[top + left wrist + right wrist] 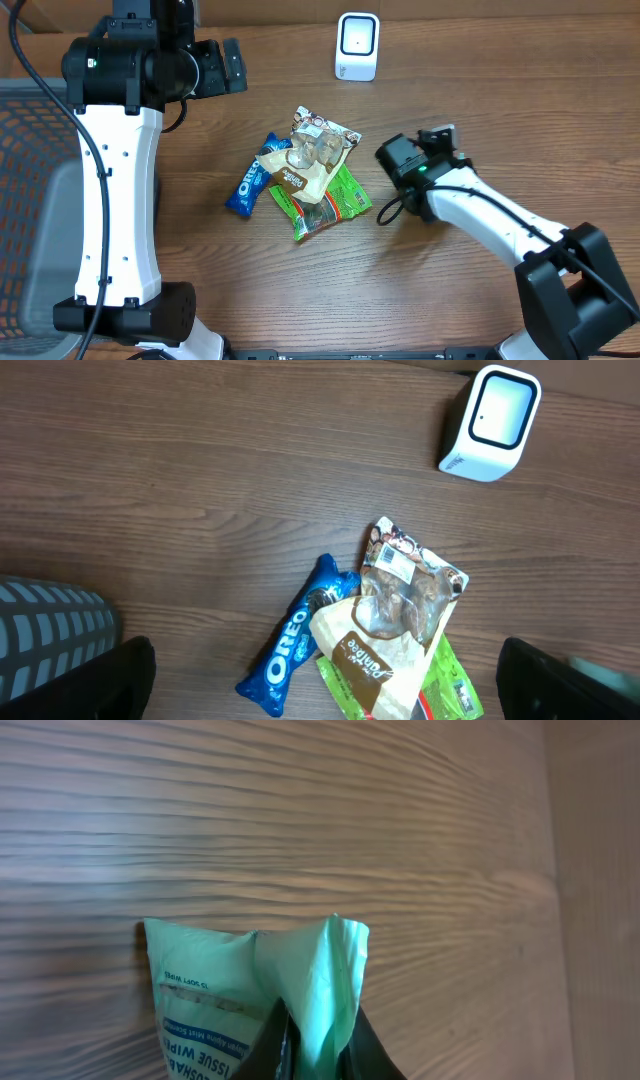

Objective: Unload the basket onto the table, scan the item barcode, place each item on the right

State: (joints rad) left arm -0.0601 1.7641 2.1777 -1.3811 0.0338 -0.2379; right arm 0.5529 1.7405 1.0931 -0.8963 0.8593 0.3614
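My right gripper (315,1045) is shut on a pale green pack of tissue wipes (220,990), pinching a fold at its top edge just above the wooden table. In the overhead view that gripper (440,138) sits right of the pile, and the pack barely shows there. The white scanner (357,46) stands at the back of the table, up and left of it, and is also in the left wrist view (490,422). My left gripper (325,685) hangs open high above the pile, holding nothing; overhead it (232,65) is at the back left.
A pile lies mid-table: a blue Oreo pack (248,186), a cream-and-brown pack (370,660) with a clear window and a barcode label, and a green pack (335,200). A grey mesh basket (30,180) is at the left edge.
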